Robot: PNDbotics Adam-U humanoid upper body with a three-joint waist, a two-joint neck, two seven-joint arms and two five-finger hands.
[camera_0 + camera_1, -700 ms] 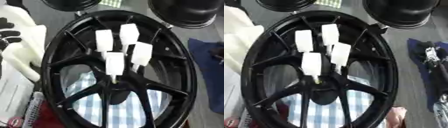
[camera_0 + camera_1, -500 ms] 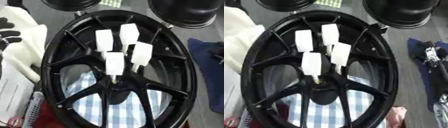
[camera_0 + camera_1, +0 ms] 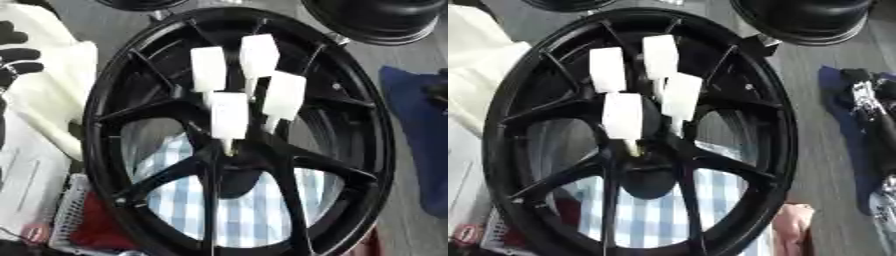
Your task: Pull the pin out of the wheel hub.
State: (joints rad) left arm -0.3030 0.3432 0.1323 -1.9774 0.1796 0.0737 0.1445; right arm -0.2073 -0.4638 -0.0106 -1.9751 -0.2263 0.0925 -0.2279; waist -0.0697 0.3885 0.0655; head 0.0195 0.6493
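Observation:
A big black spoked wheel point(image 3: 114, 115) lies flat and fills both views. Several white block-headed pins stand close together in its hub point(image 3: 232, 165). The nearest pin point(image 3: 229, 115) shows a thin brassy tip going into the hub; others point(image 3: 208, 67) point(image 3: 259, 52) point(image 3: 284, 95) stand behind it. My left hand point(image 3: 17, 54) shows only as black fingers at the left edge over a white cloth, well clear of the wheel. My right hand point(image 3: 870, 112), black and silver, rests on a blue cloth right of the rim. Neither hand touches a pin.
A blue-and-white checked cloth point(image 3: 254, 210) shows through the spokes. Two more black wheels point(image 3: 815, 20) point(image 3: 144, 4) sit at the far edge. White cloth point(image 3: 52, 100) covers the left, red items point(image 3: 87, 230) lie lower left, and a pink thing point(image 3: 794, 227) sits by the near right rim.
The whole picture has slid slightly upward, so the camera has tilted. The pins, the wheel and both hands keep their places relative to each other.

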